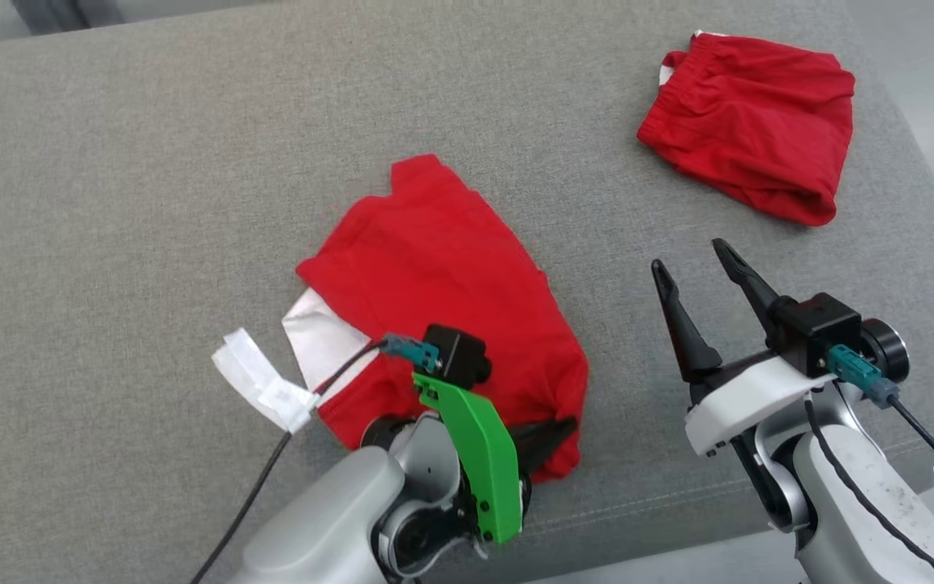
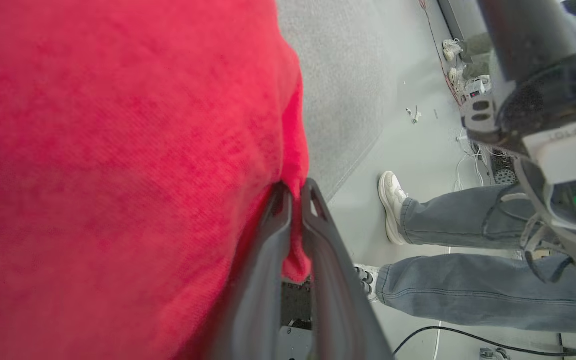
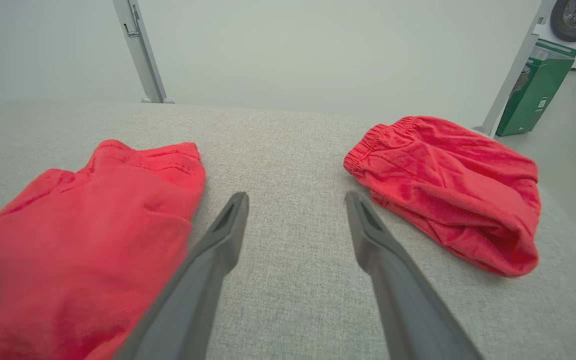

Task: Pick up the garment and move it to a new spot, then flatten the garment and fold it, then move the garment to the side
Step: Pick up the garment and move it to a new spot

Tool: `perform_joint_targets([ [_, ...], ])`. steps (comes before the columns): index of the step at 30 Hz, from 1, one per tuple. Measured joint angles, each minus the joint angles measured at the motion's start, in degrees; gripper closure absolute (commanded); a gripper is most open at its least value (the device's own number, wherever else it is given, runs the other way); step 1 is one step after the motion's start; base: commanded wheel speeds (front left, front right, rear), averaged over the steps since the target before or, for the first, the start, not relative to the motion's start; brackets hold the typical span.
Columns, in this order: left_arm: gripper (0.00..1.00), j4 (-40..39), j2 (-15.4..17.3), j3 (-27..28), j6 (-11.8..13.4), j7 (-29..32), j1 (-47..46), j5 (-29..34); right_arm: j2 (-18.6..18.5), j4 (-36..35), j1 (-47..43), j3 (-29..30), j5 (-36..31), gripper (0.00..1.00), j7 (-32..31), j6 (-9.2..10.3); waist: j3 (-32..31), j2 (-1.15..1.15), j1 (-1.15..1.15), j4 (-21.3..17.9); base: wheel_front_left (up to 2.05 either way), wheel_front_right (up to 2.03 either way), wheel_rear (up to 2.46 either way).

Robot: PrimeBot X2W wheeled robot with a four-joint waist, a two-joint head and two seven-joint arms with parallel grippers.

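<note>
- Red knit cloth: the garment lies crumpled in the middle of the grey fabric-covered tabletop, towards its front edge, with a white inner patch showing at its left side.
- Left end effector: clenched on the garment's near right corner. The left wrist view shows a fold of red cloth pinched between the two fingers.
- Right end effector: released, jaws wide, holding nothing, over bare tabletop between the garment and a second red piece lying folded at the far right.
- Handling, as judged: light, soft and limp. It will likely sag and drag when lifted by one corner, and thin cloth may slip from a shallow pinch.
- Recommended hold: take hems or corners, seated deep in the jaws. A second hold on the opposite corner would keep the cloth spread for flattening.
</note>
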State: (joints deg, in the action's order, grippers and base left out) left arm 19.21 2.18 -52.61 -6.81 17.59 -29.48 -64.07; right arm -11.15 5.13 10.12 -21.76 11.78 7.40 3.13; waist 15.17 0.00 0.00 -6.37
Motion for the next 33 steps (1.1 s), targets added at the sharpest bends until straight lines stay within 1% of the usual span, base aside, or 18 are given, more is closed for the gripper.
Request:
perform_joint_targets([
  [3,1.00,-0.12,0.20,-2.25,0.00,0.01,2.36,0.47,-0.27,0.82,-0.70,1.29,0.54,0.00,0.69,0.54,-1.12,0.00,0.00,-0.51,0.00,0.00,0.00],
  [5,1.00,0.87,0.26,-3.19,0.00,0.00,3.49,2.38,-0.71,1.30,-1.63,2.02,0.92,0.00,0.91,0.60,-1.77,0.00,0.00,-0.45,0.00,0.00,0.00],
  [8,1.00,3.24,0.25,-3.48,0.30,-0.01,5.12,5.73,-1.27,2.16,-2.83,2.49,1.02,0.00,1.18,1.01,-2.33,0.00,0.00,0.40,0.00,0.00,0.00],
  [12,1.00,4.13,1.40,-3.68,0.86,-0.12,7.89,6.91,-1.41,2.67,-3.16,2.61,1.15,0.00,1.66,1.01,-3.05,0.00,0.00,2.12,0.00,0.00,0.00],
  [17,1.00,2.35,5.82,-3.21,1.51,-1.29,9.49,8.56,-1.52,3.00,-3.71,2.64,1.32,0.00,1.99,1.01,-4.03,0.00,0.00,4.76,0.00,0.00,0.00],
  [22,1.00,-0.15,9.57,0.32,3.04,-2.96,10.83,8.25,-1.54,3.49,-4.40,2.58,1.41,0.00,2.14,1.01,-5.06,0.00,0.00,7.58,0.00,0.00,0.00],
  [26,1.00,-1.96,12.91,4.76,5.14,-5.26,11.46,7.28,-1.46,3.70,-4.96,2.11,1.41,0.00,2.14,1.00,-5.88,0.00,0.00,9.70,0.00,0.00,0.00],
  [27,1.00,-2.58,14.61,6.64,6.27,-6.57,11.57,7.33,-1.42,3.71,-4.96,1.91,1.41,0.00,2.14,1.00,-6.25,0.00,0.00,10.64,0.00,0.00,0.00],
  [31,1.00,-3.35,19.01,11.36,9.82,-10.65,11.15,9.29,-1.37,3.75,-4.96,1.27,1.41,0.00,2.13,0.94,-6.89,0.00,0.00,12.22,0.00,0.00,0.00],
  [33,1.00,-3.48,20.70,13.33,11.20,-12.33,9.96,10.02,-1.38,3.76,-4.96,1.20,1.41,0.00,2.12,0.94,-7.02,0.00,0.00,12.82,0.00,0.00,0.00],
])
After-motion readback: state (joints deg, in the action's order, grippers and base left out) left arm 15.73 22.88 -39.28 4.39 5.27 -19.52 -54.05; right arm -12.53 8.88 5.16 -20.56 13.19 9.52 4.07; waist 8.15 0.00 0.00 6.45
